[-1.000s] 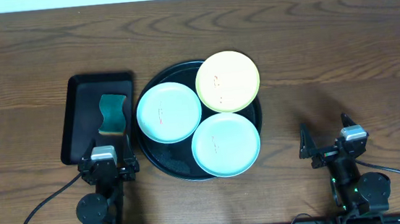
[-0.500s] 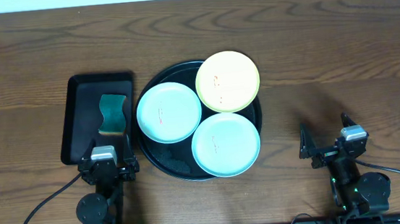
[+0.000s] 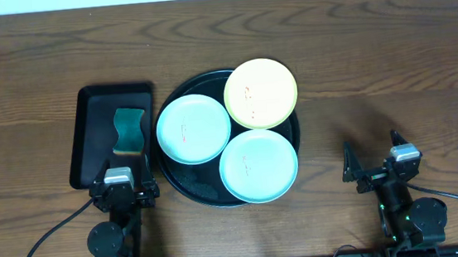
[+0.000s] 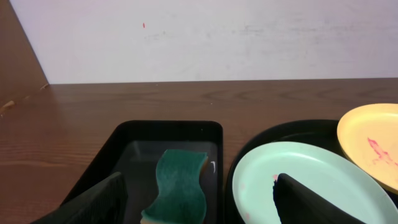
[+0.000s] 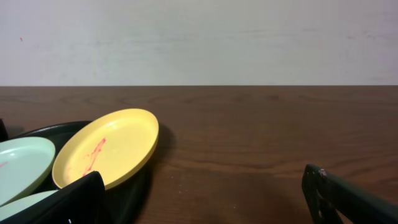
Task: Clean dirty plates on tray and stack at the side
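While left gripper (image 4: 199, 198) and right gripper (image 5: 205, 196) gape empty, three smooth round smeared plates (image 3: 193, 128) crowd the rimmed black tray (image 3: 194, 190).

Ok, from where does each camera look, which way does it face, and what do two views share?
Overhead: fixed above the table, looking straight down at the round tray, yellow plate, two mint plates and sponge; left gripper and right gripper show at the bottom edge.
Left wrist: low, near the sponge, facing the white wall; its fingers show, apart.
Right wrist: low, right of the round tray, facing the same wall; its fingers show, apart.
Shared: both wrist views show the yellow plate.
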`<action>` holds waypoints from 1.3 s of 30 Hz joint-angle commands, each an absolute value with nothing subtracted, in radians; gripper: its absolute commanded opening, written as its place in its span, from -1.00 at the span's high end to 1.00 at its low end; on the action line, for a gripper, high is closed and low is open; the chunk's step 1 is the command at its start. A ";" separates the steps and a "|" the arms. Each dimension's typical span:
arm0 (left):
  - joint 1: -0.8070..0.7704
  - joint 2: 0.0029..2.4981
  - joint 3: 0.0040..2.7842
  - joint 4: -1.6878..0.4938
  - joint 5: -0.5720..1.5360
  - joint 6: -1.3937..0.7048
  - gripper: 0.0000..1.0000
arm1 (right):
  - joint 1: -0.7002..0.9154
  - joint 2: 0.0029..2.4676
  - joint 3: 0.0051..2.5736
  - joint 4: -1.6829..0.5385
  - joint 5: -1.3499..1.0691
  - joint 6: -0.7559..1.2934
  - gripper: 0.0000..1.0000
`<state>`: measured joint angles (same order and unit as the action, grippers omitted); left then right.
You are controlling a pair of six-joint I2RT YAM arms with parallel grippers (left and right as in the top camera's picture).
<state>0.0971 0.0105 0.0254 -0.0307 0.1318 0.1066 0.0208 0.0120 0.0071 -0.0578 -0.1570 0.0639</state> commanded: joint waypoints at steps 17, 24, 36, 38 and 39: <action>0.094 0.090 0.221 -0.213 0.197 0.119 -0.51 | 0.020 0.048 0.095 0.007 -0.215 0.074 -0.98; 0.094 0.307 0.453 -0.343 0.203 0.119 -0.52 | 0.020 0.229 0.279 -0.035 -0.255 0.073 -0.98; 0.094 0.869 0.993 -0.782 0.203 0.120 -0.51 | 0.020 0.728 0.706 -0.311 -0.414 0.073 -0.99; 0.094 0.966 1.100 -0.885 0.202 0.120 -0.52 | 0.020 0.813 0.781 -0.378 -0.440 0.072 -0.98; 0.094 1.013 1.152 -0.936 0.202 0.120 -0.52 | 0.020 0.855 0.822 -0.414 -0.450 0.072 -0.99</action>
<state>0.0971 0.9058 1.0088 -0.8574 0.1894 0.1097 0.0208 0.7593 0.7181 -0.3614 -0.3817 0.0673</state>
